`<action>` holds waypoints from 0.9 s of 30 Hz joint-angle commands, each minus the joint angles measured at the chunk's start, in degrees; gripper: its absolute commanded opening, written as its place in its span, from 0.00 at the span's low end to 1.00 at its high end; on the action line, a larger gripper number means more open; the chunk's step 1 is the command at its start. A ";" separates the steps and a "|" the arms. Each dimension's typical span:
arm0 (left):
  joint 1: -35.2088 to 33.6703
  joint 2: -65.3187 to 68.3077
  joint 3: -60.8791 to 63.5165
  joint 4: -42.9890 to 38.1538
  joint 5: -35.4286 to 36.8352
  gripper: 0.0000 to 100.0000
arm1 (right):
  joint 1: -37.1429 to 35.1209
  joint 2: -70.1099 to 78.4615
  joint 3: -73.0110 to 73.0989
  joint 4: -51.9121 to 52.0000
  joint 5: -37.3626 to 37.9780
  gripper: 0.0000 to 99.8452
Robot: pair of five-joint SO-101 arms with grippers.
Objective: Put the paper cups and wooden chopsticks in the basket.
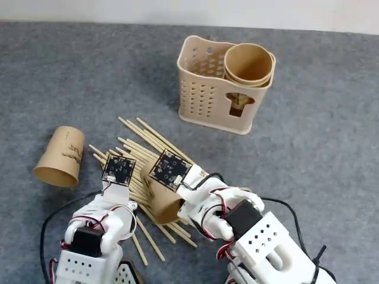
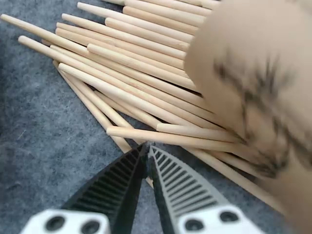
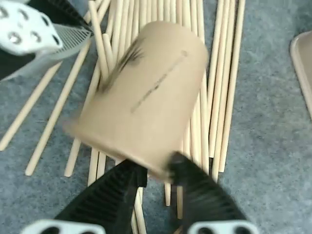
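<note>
Two paper cups (image 1: 249, 64), perhaps more, sit nested in the basket (image 1: 204, 97). My right end effector (image 3: 157, 168) grips a third cup (image 3: 146, 92) by its rim over the chopsticks (image 1: 155, 148). The left end effector (image 2: 147, 147) is pinched closed and empty beside the pile. A fourth cup (image 1: 59, 157) lies on the counter (image 1: 320, 148), and I judge every chopstick still to go.

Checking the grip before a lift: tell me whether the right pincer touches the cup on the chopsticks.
Touching. Right wrist view: the right pincer straddles the rim of the cup and overlaps its wall.
</note>
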 commanded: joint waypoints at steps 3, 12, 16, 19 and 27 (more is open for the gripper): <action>0.66 -0.57 1.10 0.26 0.35 0.01 | -0.57 -1.10 -0.92 -0.40 -0.70 0.00; 0.66 -0.57 1.10 0.26 0.35 0.01 | 7.43 -5.05 -12.00 9.63 -3.43 0.01; 0.66 -0.57 1.10 0.26 0.35 0.01 | 13.67 -7.69 -17.80 14.64 -3.34 0.01; 0.66 -0.57 1.10 0.26 0.35 0.01 | 18.59 -8.57 -22.81 17.71 -1.85 0.01; 0.66 -0.57 1.10 0.26 0.35 0.01 | 29.05 -8.40 -36.79 19.21 -0.62 0.01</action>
